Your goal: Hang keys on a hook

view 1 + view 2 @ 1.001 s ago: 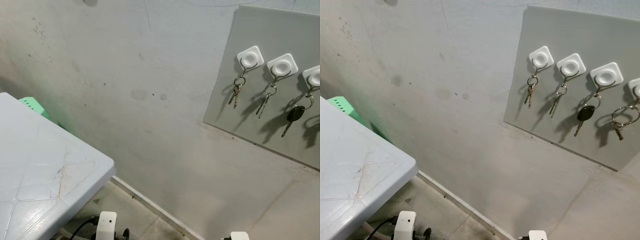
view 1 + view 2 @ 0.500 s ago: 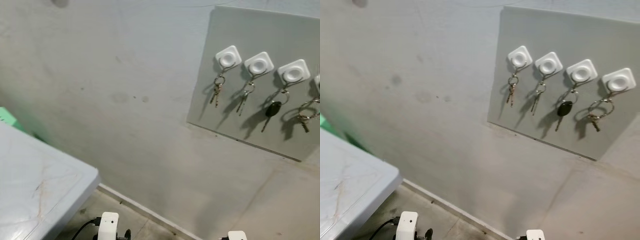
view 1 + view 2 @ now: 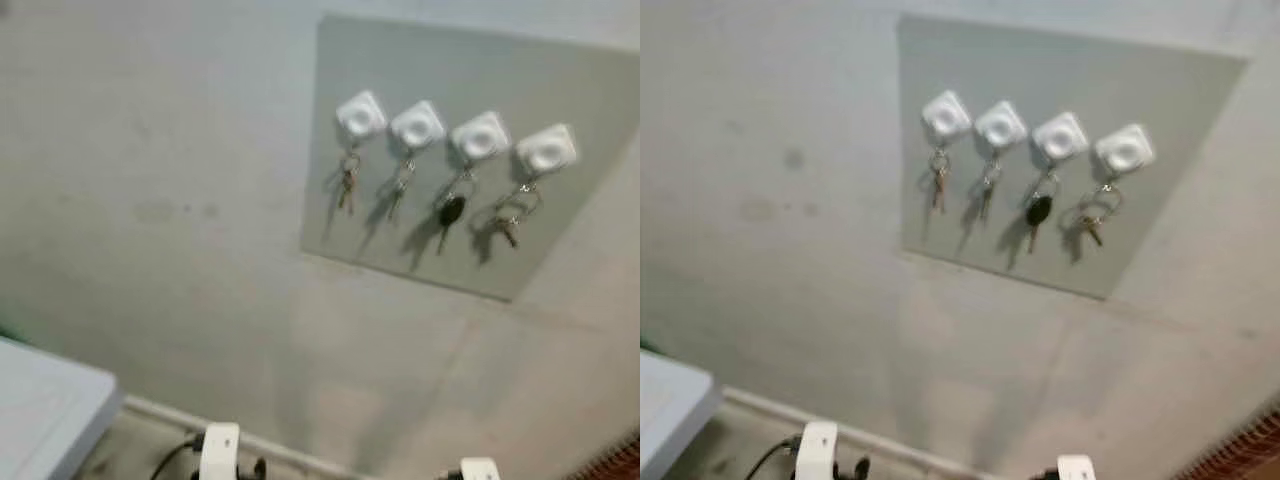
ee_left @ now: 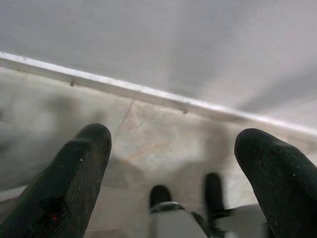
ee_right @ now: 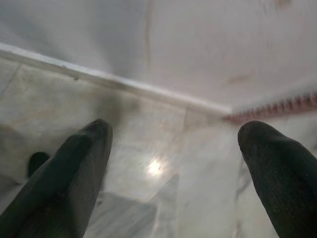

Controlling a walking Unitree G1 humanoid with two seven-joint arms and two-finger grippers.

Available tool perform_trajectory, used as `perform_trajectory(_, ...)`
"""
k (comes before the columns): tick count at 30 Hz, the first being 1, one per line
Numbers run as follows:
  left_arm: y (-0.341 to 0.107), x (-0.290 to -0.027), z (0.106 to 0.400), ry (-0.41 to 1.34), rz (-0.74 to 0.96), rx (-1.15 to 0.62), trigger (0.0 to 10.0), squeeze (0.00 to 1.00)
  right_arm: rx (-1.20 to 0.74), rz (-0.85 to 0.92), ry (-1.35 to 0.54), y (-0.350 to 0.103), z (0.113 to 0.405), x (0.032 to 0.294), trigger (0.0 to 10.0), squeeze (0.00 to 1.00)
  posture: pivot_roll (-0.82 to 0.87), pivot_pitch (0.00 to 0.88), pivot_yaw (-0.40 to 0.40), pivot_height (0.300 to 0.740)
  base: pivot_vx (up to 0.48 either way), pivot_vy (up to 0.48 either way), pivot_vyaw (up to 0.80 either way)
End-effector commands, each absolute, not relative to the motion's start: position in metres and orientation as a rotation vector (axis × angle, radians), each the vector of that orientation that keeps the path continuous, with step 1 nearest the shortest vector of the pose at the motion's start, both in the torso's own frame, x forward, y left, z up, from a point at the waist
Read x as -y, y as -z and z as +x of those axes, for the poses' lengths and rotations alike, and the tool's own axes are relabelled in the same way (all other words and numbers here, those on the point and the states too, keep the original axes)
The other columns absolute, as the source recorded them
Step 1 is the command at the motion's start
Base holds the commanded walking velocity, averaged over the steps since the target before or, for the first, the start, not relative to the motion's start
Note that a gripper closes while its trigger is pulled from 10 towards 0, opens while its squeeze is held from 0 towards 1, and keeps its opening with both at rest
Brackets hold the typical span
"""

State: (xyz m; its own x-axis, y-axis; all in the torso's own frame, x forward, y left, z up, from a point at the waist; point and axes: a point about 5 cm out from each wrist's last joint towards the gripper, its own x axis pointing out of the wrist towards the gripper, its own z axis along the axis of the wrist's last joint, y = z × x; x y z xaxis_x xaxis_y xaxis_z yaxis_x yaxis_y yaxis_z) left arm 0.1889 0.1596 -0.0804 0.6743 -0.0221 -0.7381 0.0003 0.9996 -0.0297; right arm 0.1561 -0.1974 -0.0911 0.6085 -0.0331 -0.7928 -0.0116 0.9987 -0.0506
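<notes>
A grey board point(image 3: 470, 60) is fixed to the wall and carries a row of white square hooks. A set of keys hangs from each: small keys point(image 3: 348, 185) on the leftmost hook point(image 3: 361, 115), another small set point(image 3: 400, 185), a black-headed key point(image 3: 451, 212), and a ringed bunch point(image 3: 508, 225) under the rightmost hook point(image 3: 546, 150). My left gripper point(image 4: 173, 148) hangs low over the floor, open and holding nothing. My right gripper point(image 5: 176, 148) also hangs low, open and holding nothing. The eye views are blurred.
A corner of a pale plastic table point(image 3: 40, 420) sits at the lower left. A skirting strip point(image 4: 148, 94) runs where the wall meets the tiled floor point(image 5: 148, 129). A reddish-brown strip point(image 5: 277, 106) lies along the floor at the right.
The camera has swung to the right: the key board now sits nearer the picture's middle and most of the table has slipped out at the left. The keys hang as before.
</notes>
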Motion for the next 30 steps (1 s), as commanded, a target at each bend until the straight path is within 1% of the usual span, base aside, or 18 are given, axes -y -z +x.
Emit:
perform_trajectory(1, 0.0797, -0.1576, 0.1908, 0.013, -0.02, -0.83, 10.0, 0.0, -0.912, -0.047, 0.025, 0.0901, 0.1568, 0.2011, 10.0, 0.0, 0.0, 0.0, -0.03, 0.74, 0.0, 0.0, 0.0)
perform_trajectory(14, 0.0789, -0.1593, 0.1919, 0.011, -0.023, -0.822, 10.0, 0.0, -0.919, -0.049, 0.036, 0.0903, 0.1565, 0.2026, 10.0, 0.0, 0.0, 0.0, -0.03, 0.74, 0.0, 0.0, 0.0)
perform_trajectory(30, 0.0768, -0.1585, 0.1959, 0.031, -0.008, -0.812, 10.0, 0.0, -0.932, -0.067, 0.035, 0.0906, 0.1558, 0.2048, 10.0, 0.0, 0.0, 0.0, -0.029, 0.74, 0.0, 0.0, -0.62)
